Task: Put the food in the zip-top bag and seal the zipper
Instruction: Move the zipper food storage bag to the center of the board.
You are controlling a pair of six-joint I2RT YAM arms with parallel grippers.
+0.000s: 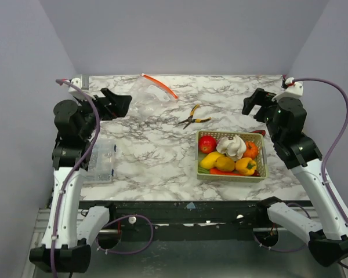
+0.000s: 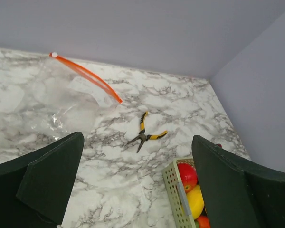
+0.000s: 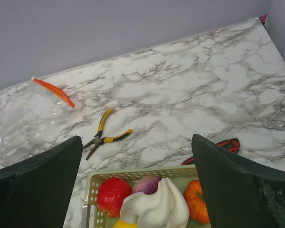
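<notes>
The food lies in a pale green mesh basket (image 1: pixel 261 168): red apple (image 1: pixel 207 144), yellow mango (image 1: pixel 210 160), orange (image 1: pixel 250 150), yellow pepper (image 1: pixel 246 166), with a white bulb (image 1: pixel 232 146) on top. The clear zip-top bag (image 1: pixel 144 99) lies flat at the back left, its red-orange zipper (image 1: pixel 160 86) along the far edge. My left gripper (image 1: pixel 117 104) is open and empty, raised beside the bag. My right gripper (image 1: pixel 253 104) is open and empty, raised behind the basket. The right wrist view shows the apple (image 3: pixel 111 196), a purple piece (image 3: pixel 146 184) and the orange (image 3: pixel 198 200).
Yellow-handled pliers (image 1: pixel 192 118) lie between bag and basket. A red and black tool (image 1: pixel 258 132) lies behind the basket. A clear plastic box (image 1: pixel 100 162) sits at the left table edge. Walls close in at the back and both sides.
</notes>
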